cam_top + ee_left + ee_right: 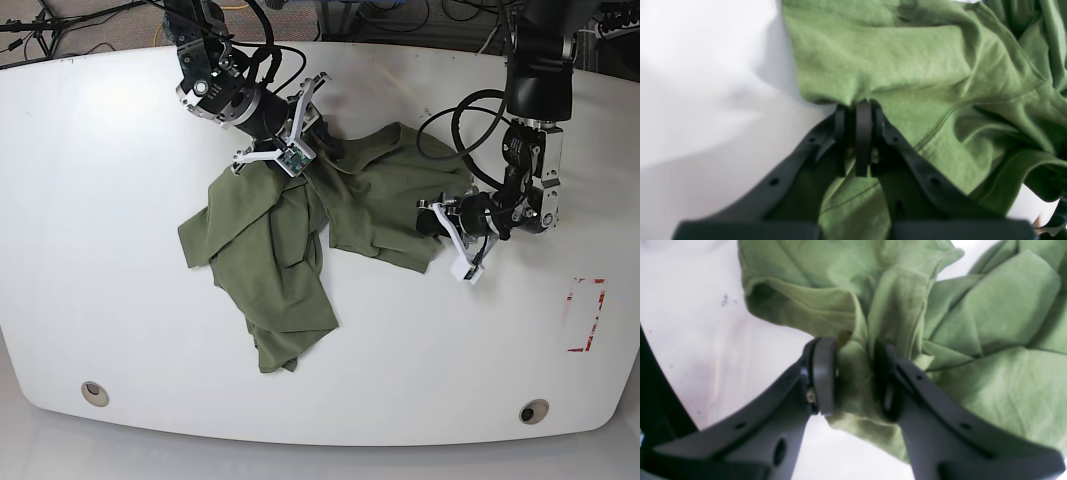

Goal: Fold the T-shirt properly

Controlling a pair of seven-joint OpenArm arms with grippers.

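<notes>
Tabletop first: a broad white oval table point(90, 250) with two small round holes near its front edge and a red-outlined rectangle point(586, 315) marked toward one side. Spread rumpled across its middle lies the plain olive-green cotton T-shirt point(290, 240) — one part trails toward the front edge in a long crumpled flap, another bunches up toward the back between the two arms. Black cables point(455, 125) loop over the table beside the arm carrying the left wrist camera.

That arm's left gripper point(863, 133), dark and two-fingered, sits at the shirt's side edge; its fingers are pressed nearly together on a pinch of green fabric, with a stitched hem running just beside them. The right gripper point(853, 373), grey with pale brackets, is at the bunched back part of the shirt — its fingers stand a little apart with a thick gather of cloth squeezed between the pads.
</notes>
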